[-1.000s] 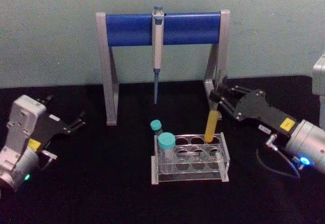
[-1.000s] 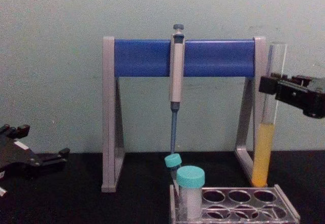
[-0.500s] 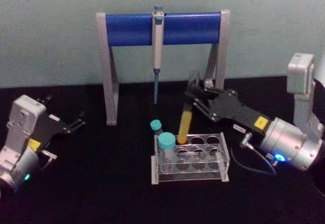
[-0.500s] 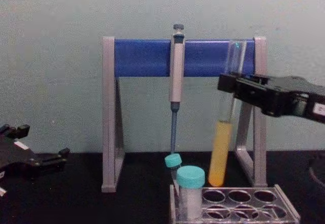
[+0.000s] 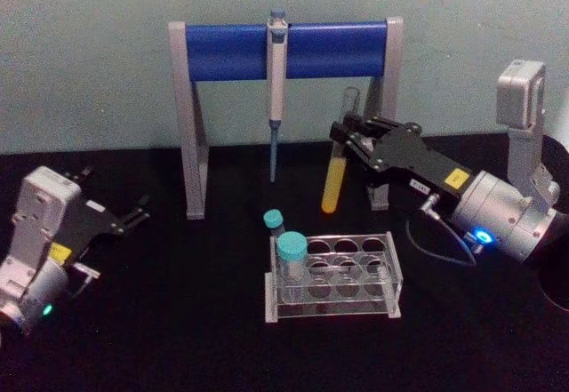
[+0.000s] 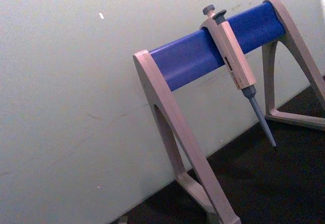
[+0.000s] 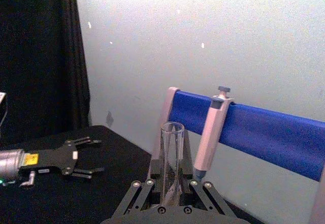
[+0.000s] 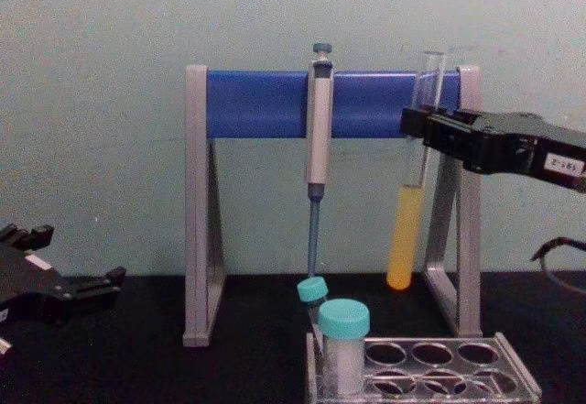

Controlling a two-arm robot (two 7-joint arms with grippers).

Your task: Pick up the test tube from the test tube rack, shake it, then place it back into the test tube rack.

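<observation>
Test tube (image 5: 335, 179): uncapped, yellow liquid in its lower part, held slightly tilted above the bench and behind the test tube rack (image 5: 331, 313).
Right gripper (image 5: 345, 134): fingers clamped on the upper glass.
Left gripper (image 5: 138, 212): idle at the left, fingers apart.
Hazards: a hard shake could spill the liquid; the tube could knock the nearby pipette stand (image 5: 389, 72); it may slip, as the grip seems narrow.

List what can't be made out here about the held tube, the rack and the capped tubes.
- Chest view: the test tube rack is cut off by the bottom edge, so its base is unseen.
- Right wrist view: the liquid end of the test tube is hidden behind the right gripper.
- Chest view: the rear teal-capped tube is largely hidden by the front teal-capped tube.
</observation>
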